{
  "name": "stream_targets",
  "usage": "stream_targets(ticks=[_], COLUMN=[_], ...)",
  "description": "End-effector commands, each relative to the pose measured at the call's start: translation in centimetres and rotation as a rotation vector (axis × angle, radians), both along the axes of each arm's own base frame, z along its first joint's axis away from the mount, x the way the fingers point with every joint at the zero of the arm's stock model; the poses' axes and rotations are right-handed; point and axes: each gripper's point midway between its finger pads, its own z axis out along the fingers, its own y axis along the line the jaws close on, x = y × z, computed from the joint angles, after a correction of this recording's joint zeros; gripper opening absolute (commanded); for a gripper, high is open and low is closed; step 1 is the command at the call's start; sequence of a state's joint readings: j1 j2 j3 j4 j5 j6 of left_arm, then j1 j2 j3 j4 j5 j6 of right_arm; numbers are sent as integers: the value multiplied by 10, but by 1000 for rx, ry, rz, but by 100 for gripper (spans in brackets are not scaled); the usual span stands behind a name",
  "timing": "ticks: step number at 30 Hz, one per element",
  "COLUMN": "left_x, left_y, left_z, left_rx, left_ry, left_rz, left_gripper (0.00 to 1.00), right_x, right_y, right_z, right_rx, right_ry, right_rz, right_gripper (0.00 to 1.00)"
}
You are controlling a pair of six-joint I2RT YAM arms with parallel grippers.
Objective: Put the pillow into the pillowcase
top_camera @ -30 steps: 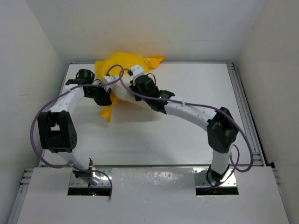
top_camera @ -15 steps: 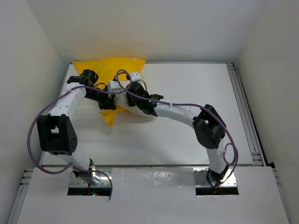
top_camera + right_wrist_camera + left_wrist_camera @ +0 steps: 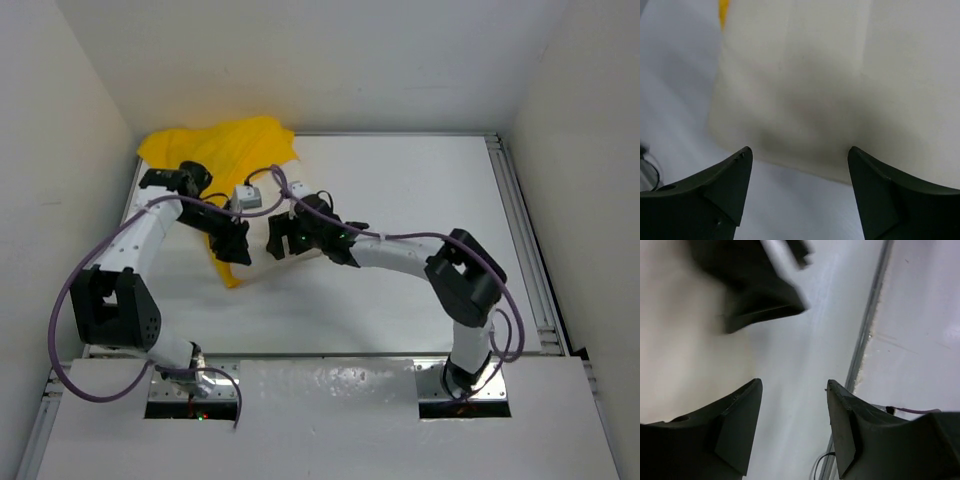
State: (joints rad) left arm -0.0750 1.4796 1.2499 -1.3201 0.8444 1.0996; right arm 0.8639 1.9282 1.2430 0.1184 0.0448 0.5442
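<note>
The yellow pillowcase [image 3: 215,150] lies bunched in the table's far left corner, with a strip trailing toward the near side. Most of the cream pillow [image 3: 256,264] is inside it; one end sticks out between the two grippers. My left gripper [image 3: 238,250] is open beside that end, nothing between its fingers [image 3: 794,382], with the pillow [image 3: 680,350] to its right. My right gripper [image 3: 278,241] is open too, its fingertips [image 3: 800,149] just short of the pillow's edge [image 3: 805,90] and apart from it. A sliver of yellow pillowcase [image 3: 723,10] shows at the top left of the right wrist view.
White walls close in the table at the back and on the left, right beside the pillowcase. A metal rail [image 3: 520,230] runs along the table's right edge. Purple cables [image 3: 90,255] loop off both arms.
Both grippers were shut a second ago and now stand open. The pillowcase has shifted toward the far left corner, and both grippers have drawn back toward the near side.
</note>
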Motion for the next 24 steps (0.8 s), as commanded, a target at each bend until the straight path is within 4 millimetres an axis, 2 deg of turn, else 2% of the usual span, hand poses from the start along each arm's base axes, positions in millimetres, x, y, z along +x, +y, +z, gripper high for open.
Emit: stream_targets(ticks=[1,2,3,4,5,6,7,8,9,10,11,12,13,14,15,16,17,18,19,20,21,22,23,24], left_x=[39,49,78,98,116,136,177,195,232,247,265,280,300,311,330,346,354,366,375,378,383,383,383,382], left_y=[1,-1,-4,-7,-12,-16,-15,-15,-1,-1,-9,0,-5,-5,1,-1,1,-2,0,-1,6,4,6,14], left_z=[48,58,76,84,87,84,86,83,74,68,39,36,50,47,29,38,36,20,8,-2,-6,-15,-32,-37], left_rx=[-52,-72,-101,-105,-96,-90,-13,34,134,185,247,315,312,333,382,384,398,415,456,480,528,560,604,653], left_ry=[-144,-174,-232,-255,-277,-236,-388,-440,-517,-538,-509,-536,-586,-597,-605,-649,-666,-679,-694,-702,-731,-735,-722,-722], left_rz=[51,54,98,150,196,306,378,423,531,564,568,613,646,667,707,740,762,754,771,767,764,756,748,755], left_gripper=[53,53,53,53,53,52,51,52,53,56,57,58,59,60,61,62,63,64,65,66,66,66,66,64], right_x=[6,8,5,15,20,22,35,43,52,65,76,83,96,101,111,117,124,129,139,141,142,143,147,145], right_y=[-16,-26,-30,-45,-52,-58,-74,-82,-89,-102,-102,-104,-107,-107,-113,-112,-109,-106,-102,-98,-95,-92,-88,-84], right_z=[67,68,74,88,93,98,100,102,101,97,93,90,79,72,68,62,63,41,45,38,11,4,4,-8], right_rx=[138,138,164,189,205,220,220,220,218,212,218,223,228,233,244,266,310,320,362,366,347,344,354,353], right_ry=[-80,-76,-63,-72,-65,-58,-60,-66,-68,-63,-45,-32,5,26,39,63,90,144,155,174,228,246,250,276], right_rz=[29,24,58,40,39,52,15,-3,-29,-66,-80,-87,-95,-100,-119,-119,-125,-127,-123,-116,-119,-115,-107,-103], right_gripper=[76,76,72,66,58,44,40,41,52,58,63,68,74,76,77,79,80,80,81,81,81,82,83,84])
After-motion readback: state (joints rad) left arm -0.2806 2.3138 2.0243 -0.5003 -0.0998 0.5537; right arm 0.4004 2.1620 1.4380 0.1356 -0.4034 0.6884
